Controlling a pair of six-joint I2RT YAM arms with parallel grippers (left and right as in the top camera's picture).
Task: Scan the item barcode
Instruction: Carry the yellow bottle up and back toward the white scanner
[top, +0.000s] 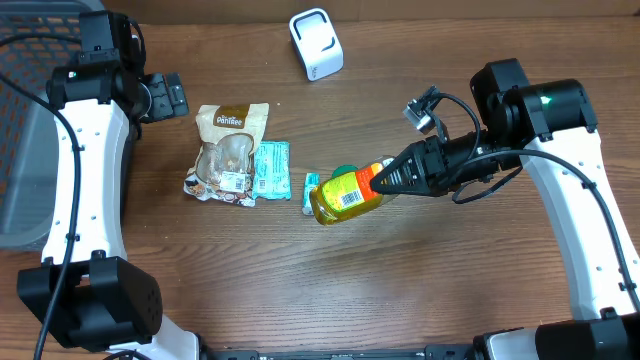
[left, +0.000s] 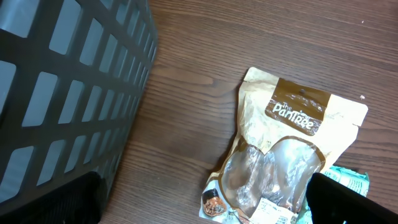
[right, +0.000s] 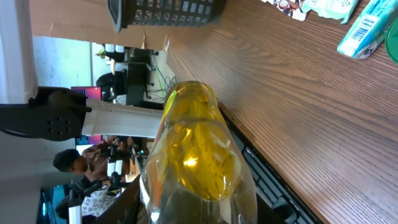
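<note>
A clear bottle of yellow liquid (top: 345, 197) hangs on its side above the table's middle, its white barcode label facing up. My right gripper (top: 385, 178) is shut on one end of it. In the right wrist view the bottle (right: 196, 149) fills the space between the jaws and points away from the camera. The right gripper (right: 196, 210) itself is mostly hidden behind it. A white scanner (top: 316, 43) stands at the back centre. My left gripper (top: 170, 97) is open at the far left beside the basket, its dark fingers (left: 56, 202) wide apart with nothing between them.
A tan snack pouch (top: 228, 150) (left: 292, 143) lies left of centre, with a teal packet (top: 270, 168) (left: 351, 180) beside it. A small teal tube (top: 311, 192) (right: 367, 31) and a green round thing (top: 343, 172) lie under the bottle. A dark mesh basket (top: 20, 150) (left: 62, 81) stands at the left edge.
</note>
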